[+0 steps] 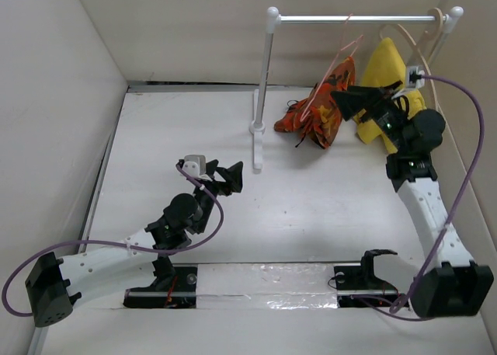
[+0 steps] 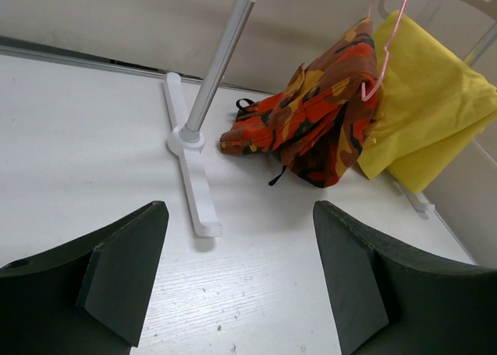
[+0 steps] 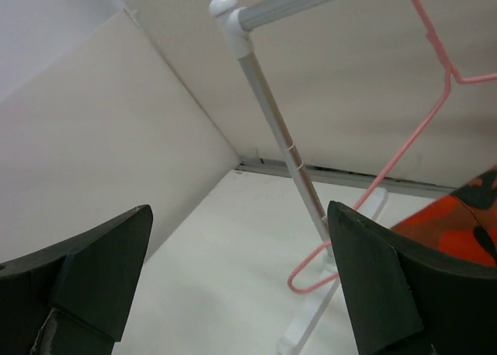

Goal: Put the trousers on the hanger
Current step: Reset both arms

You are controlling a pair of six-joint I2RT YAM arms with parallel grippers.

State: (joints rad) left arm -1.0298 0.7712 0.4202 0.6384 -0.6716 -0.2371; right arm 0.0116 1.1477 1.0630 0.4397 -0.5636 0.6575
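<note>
In the top view the right gripper [image 1: 351, 99] covers part of the trousers [image 1: 318, 120] and part of the yellow cloth [image 1: 384, 66]. The low bar of the hanger [image 2: 384, 56] is hidden under the trousers, so how the cloth sits on it cannot be told. Both wrist views cut off the hanger's hook. The right wrist view shows only a corner of the trousers.

The trousers [image 1: 321, 113] hang over the pink hanger [image 1: 334, 67], which is hooked on the rack's bar [image 1: 311, 18]. Their lower end lies on the bench [image 1: 311, 207]. The right hand [image 1: 343, 100] is just beside them, in front of a yellow cloth [image 1: 384, 69]. The left hand [image 1: 233, 176] is well apart.
</note>
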